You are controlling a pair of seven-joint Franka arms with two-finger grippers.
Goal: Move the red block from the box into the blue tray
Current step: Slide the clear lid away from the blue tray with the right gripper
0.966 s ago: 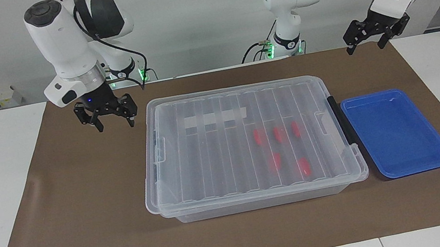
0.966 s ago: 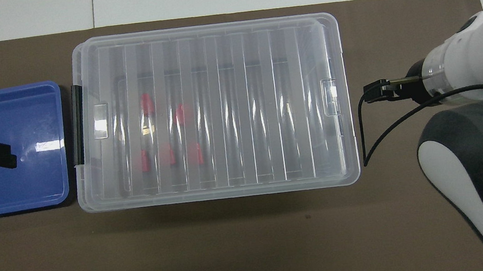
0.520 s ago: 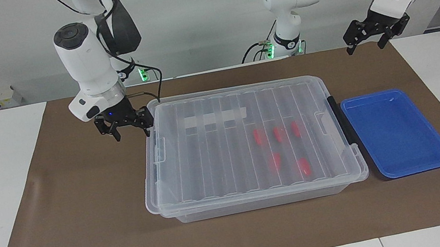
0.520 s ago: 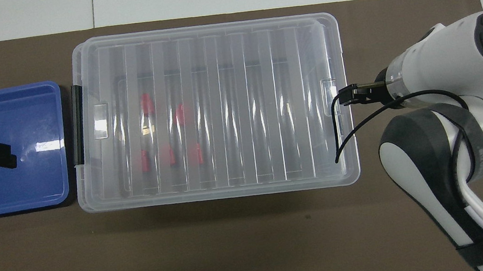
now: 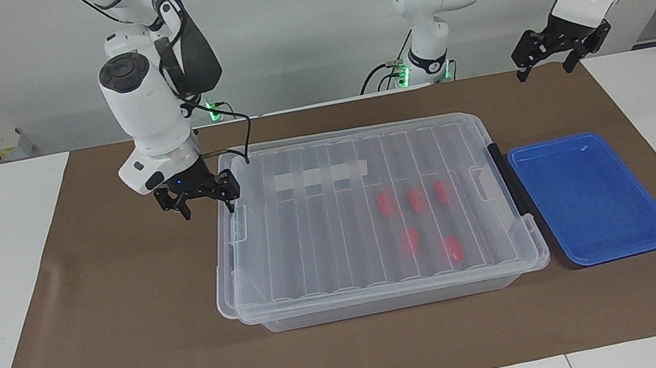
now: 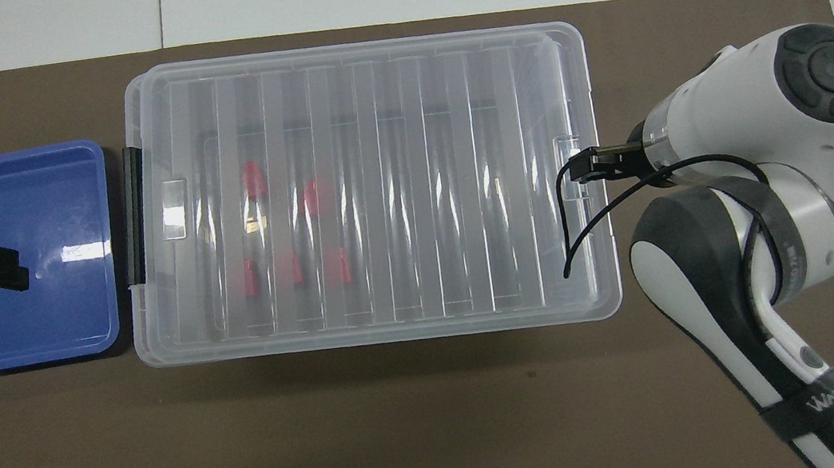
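The clear box (image 5: 324, 238) lies lid-on in the middle of the brown mat, also in the overhead view (image 6: 384, 109). Several red blocks (image 5: 384, 203) lie inside under the ribbed lid, toward its black-handle end (image 6: 252, 181). The blue tray (image 5: 594, 198) sits empty beside that end, toward the left arm's end of the table (image 6: 17, 198). My right gripper (image 5: 207, 206) is open at the box's other end, by the clear latch (image 6: 585, 166). My left gripper (image 5: 544, 68) is open, empty and raised, over the tray in the overhead view (image 6: 16, 279), and waits.
The black handle (image 5: 508, 179) lies between box and tray. A white light reflection (image 5: 320, 176) is on the lid. A black cable (image 6: 584, 220) hangs from my right wrist over the lid's end. The brown mat (image 5: 121, 315) has open room toward the right arm's end.
My right gripper has come down and moved across the mat to the box's end, now at the latch. The left arm, box, blocks and tray have not moved.
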